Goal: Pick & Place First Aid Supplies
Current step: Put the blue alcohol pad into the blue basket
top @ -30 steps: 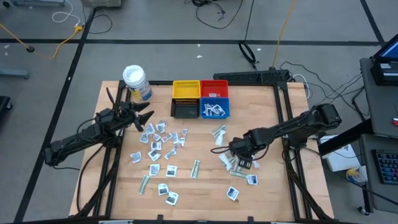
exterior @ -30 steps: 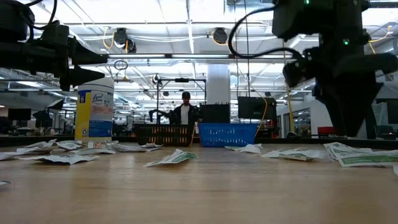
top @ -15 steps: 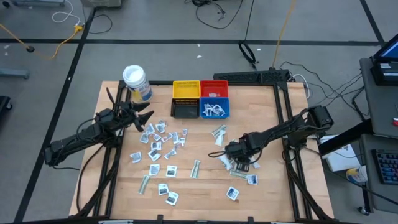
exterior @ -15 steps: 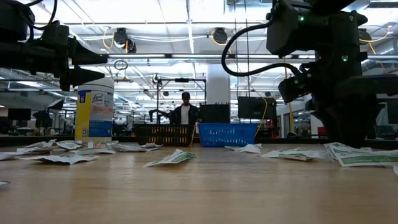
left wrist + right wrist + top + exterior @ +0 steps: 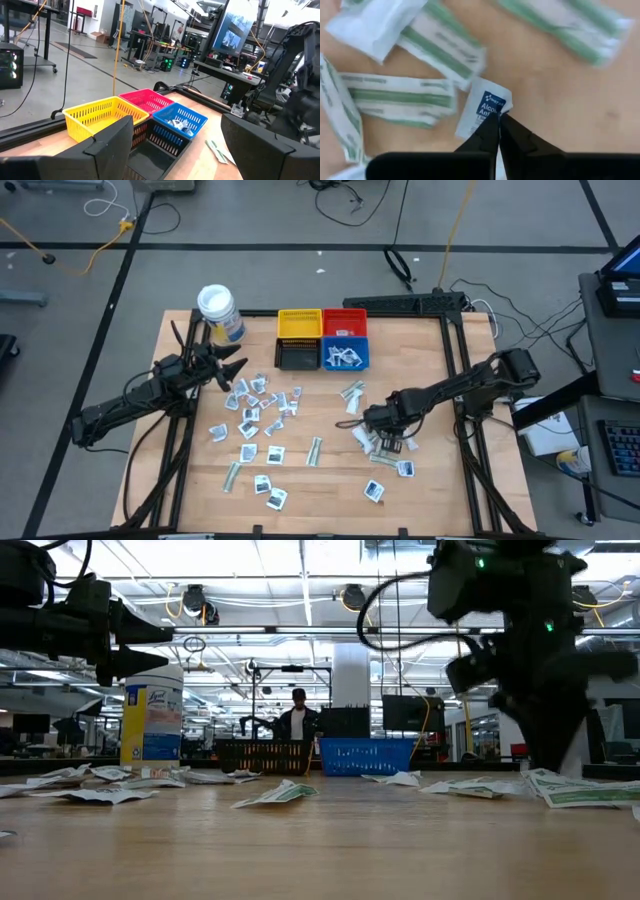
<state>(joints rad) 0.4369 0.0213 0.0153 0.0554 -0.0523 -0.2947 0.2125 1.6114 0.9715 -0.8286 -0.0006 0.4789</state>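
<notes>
down on the wooden table [image 5: 450,380], the right gripper [image 5: 499,119] is clenched, its dark fingertips [image 5: 490,131] pinching the edge of a small white square packet with a blue label [image 5: 485,107], which lies flat among long green-striped white strips [image 5: 400,97] right of the table's middle. meanwhile the left gripper [image 5: 232,370] hangs released near the white-lidded round jar [image 5: 219,313], beside the other scattered packets [image 5: 262,402].
</notes>
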